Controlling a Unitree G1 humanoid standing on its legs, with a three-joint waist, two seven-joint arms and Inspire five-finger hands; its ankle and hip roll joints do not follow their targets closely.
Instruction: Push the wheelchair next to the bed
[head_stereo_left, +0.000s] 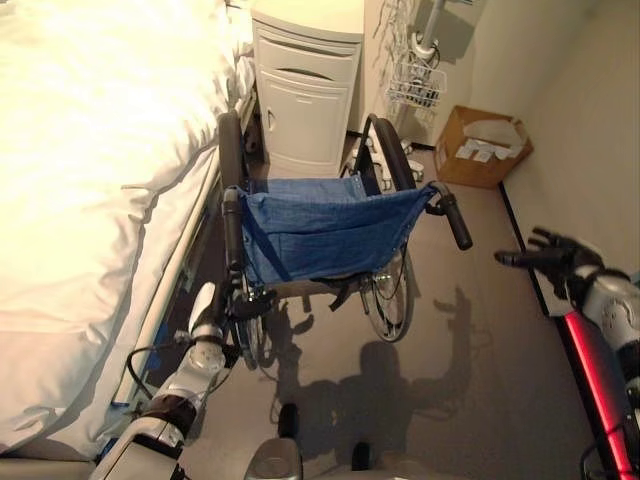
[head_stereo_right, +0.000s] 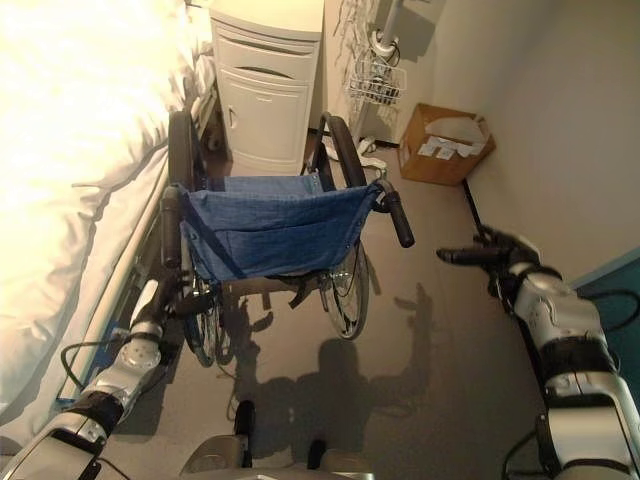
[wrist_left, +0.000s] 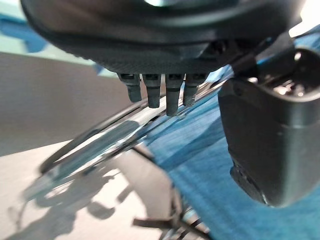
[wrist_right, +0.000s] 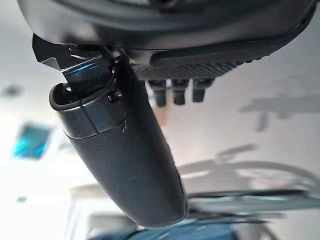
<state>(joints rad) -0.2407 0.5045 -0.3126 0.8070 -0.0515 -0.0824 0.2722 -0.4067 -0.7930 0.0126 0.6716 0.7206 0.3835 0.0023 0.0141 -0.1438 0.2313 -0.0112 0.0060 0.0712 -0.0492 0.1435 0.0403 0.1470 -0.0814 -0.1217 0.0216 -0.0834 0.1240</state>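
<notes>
The wheelchair (head_stereo_left: 325, 235) has a blue denim back and stands close beside the white bed (head_stereo_left: 90, 180), facing away from me. Its left push handle (head_stereo_left: 232, 225) is by the bed's edge and its right push handle (head_stereo_left: 455, 220) juts out over the floor. My left hand (head_stereo_left: 250, 302) is low behind the chair's left side, under that handle, fingers (wrist_left: 152, 90) straight by the frame and blue cloth (wrist_left: 210, 165), holding nothing. My right hand (head_stereo_right: 500, 255) hovers open to the right of the right handle, fingers stretched toward it, a short gap away.
A white bedside cabinet (head_stereo_left: 305, 90) stands just ahead of the wheelchair. A cardboard box (head_stereo_left: 483, 145) sits on the floor at the far right by the wall, and a wire basket (head_stereo_left: 418, 85) hangs on a pole nearby. Grey floor lies behind the chair.
</notes>
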